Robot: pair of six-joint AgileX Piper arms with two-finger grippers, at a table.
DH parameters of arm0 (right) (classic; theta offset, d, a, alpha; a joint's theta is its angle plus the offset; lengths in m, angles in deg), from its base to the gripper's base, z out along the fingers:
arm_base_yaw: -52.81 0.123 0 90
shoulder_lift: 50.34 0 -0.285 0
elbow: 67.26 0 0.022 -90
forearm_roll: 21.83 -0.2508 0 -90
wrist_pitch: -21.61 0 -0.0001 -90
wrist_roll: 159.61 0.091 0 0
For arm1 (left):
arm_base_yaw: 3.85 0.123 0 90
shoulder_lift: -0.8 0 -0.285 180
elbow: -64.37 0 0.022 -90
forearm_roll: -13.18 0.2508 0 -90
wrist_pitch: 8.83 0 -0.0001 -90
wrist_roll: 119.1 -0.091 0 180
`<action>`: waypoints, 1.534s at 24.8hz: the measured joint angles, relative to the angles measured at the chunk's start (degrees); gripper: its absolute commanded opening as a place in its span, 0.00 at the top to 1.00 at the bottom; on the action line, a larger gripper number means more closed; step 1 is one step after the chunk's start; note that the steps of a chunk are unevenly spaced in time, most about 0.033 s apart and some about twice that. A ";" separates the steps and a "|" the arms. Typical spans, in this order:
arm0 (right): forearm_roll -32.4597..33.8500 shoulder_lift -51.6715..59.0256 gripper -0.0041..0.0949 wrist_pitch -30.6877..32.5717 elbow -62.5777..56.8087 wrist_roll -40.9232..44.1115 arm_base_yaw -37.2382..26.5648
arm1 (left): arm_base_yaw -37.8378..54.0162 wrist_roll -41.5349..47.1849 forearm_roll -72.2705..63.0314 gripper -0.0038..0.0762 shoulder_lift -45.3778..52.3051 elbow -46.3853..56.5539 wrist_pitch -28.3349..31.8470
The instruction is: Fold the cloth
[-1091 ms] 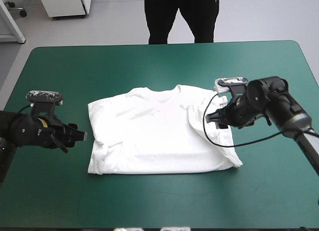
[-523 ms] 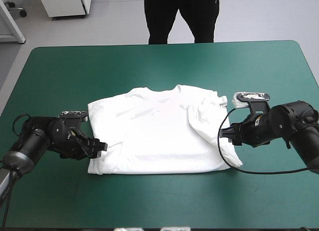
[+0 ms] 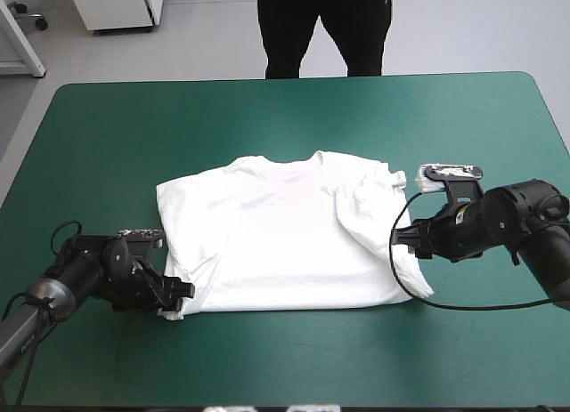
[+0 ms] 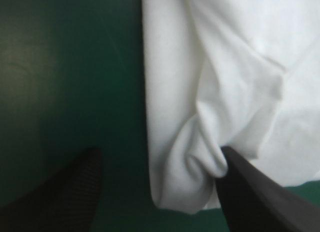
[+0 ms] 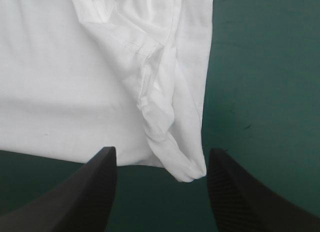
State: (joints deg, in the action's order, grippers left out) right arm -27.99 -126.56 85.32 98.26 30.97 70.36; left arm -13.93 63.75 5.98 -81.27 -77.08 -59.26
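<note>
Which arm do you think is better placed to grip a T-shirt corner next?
Probably left: the left gripper is open with a corner of the T-shirt deep between its fingers; the open right gripper is still well above the cloth.

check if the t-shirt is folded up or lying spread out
Spread out: the T-shirt lies flat on the table, full body and collar showing, with only its side edges rumpled inward.
</note>
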 measured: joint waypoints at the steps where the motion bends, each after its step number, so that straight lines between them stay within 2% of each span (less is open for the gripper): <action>1: 0.00 0.00 0.44 0.00 0.00 0.00 0.00 | 0.00 0.00 -0.06 0.38 0.13 0.39 0.51; 3: 0.00 0.00 0.44 0.00 0.00 0.05 0.00 | 0.00 0.05 0.00 0.54 0.24 0.70 0.73; 5: 0.00 0.00 0.44 0.00 0.00 0.12 0.00 | 0.00 -0.79 0.56 0.91 -0.44 0.70 0.51; 6: 0.00 0.00 0.44 0.19 0.00 0.35 0.00 | 0.06 -1.98 -0.67 0.96 -0.92 0.57 0.57; 13: 2.72 0.00 0.44 0.54 -1.83 0.48 0.00 | 0.06 -4.34 -3.94 0.96 -1.18 0.51 0.87; 20: 2.77 -2.17 0.44 -4.72 -10.27 0.43 0.00 | 0.06 -4.49 -3.94 0.96 -1.18 0.51 0.93; 27: 2.77 -5.89 0.44 -9.97 -13.83 0.43 0.00 | 0.06 -4.49 -3.96 0.96 -1.18 0.51 0.93; 38: -3.29 -12.91 0.44 -13.57 -15.44 -2.38 0.00 | 0.06 -4.50 -4.01 0.96 -1.18 0.51 0.93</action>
State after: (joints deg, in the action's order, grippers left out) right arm -31.28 -139.47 71.75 82.82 28.59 70.36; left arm -13.87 59.26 1.98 -82.46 -76.57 -58.33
